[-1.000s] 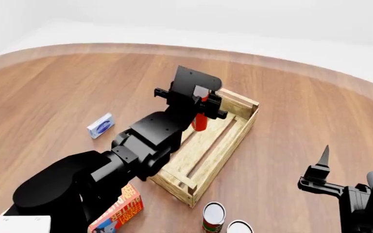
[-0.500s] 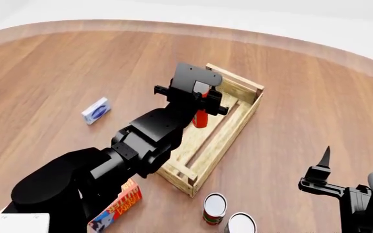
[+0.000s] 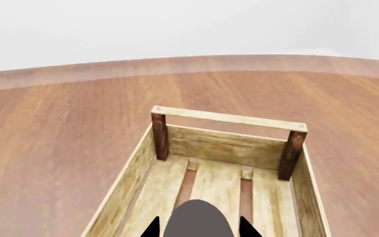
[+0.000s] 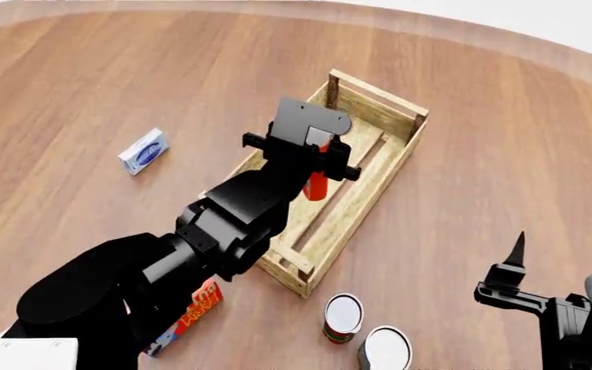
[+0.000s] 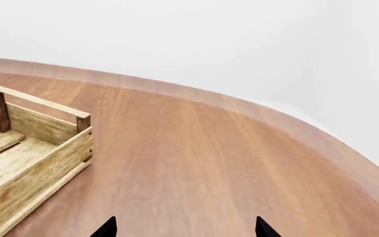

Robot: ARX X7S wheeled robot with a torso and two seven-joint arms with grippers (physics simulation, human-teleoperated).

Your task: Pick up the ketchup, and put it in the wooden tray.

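The ketchup is an orange-red bottle held in my left gripper, which is shut on it. It hangs over the middle of the wooden tray, a light slatted crate with corner posts. I cannot tell whether the bottle touches the slats. In the left wrist view the bottle's rounded grey top fills the gap of the left gripper, with the tray's far end beyond it. My right gripper is open and empty at the near right, far from the tray. It also shows in the right wrist view.
Two short cans stand just in front of the tray's near corner. A small blue and white box lies left of the tray. A red and yellow box lies under my left arm. The tray's side shows in the right wrist view.
The head view has tilted down, so the tray and floor sit higher in it. My left gripper with the ketchup is now farther from the tray's far end, over its middle. The right arm is still.
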